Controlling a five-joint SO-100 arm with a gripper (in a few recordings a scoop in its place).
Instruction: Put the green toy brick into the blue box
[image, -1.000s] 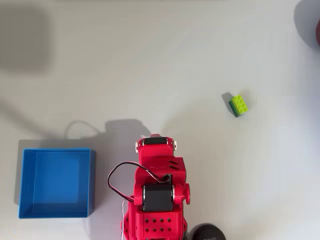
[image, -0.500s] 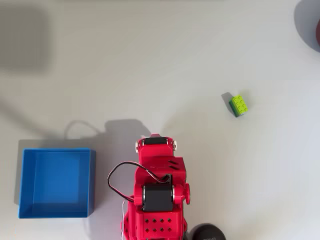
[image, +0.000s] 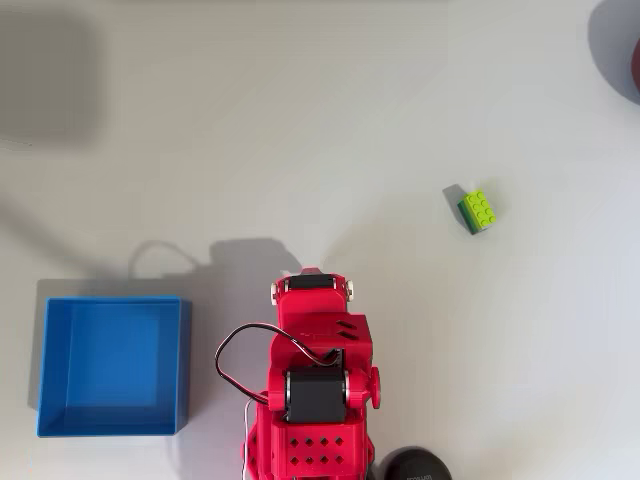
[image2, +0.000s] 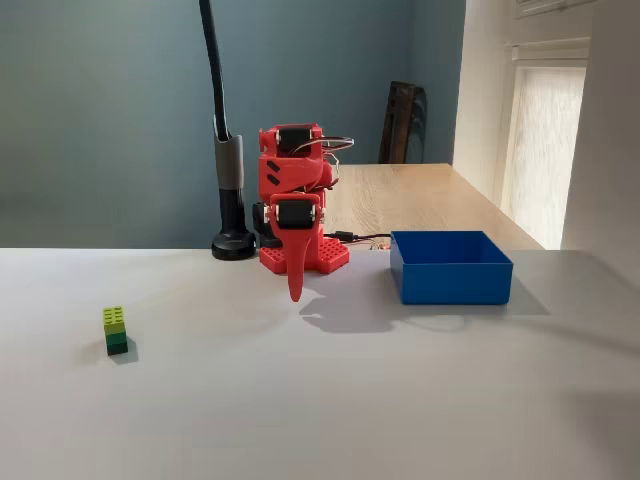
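One Brick, One Box, Well Apart on a White Counter

One green toy brick (image: 477, 210) is seen standing alone on the pale counter (image: 300, 120), toward the right of the overhead view and at the far left of the fixed view (image2: 116, 330), its lime studded top set over a darker green layer. The blue box (image: 112, 366) is placed at the lower left of the overhead view and to the right of the arm in the fixed view (image2: 450, 266); nothing is seen inside it. The red arm (image: 315, 380) is folded over its base between the two, nearer the box than the brick. In the fixed view its claw (image2: 295, 280) is pointed steeply down, its tip held just above the counter. The fingers appear pressed together into a single tapering point, and nothing is gripped. A black lamp stand (image2: 232, 200) is posted just beside the arm's base, and a wooden table (image2: 420, 195) is visible behind the counter.
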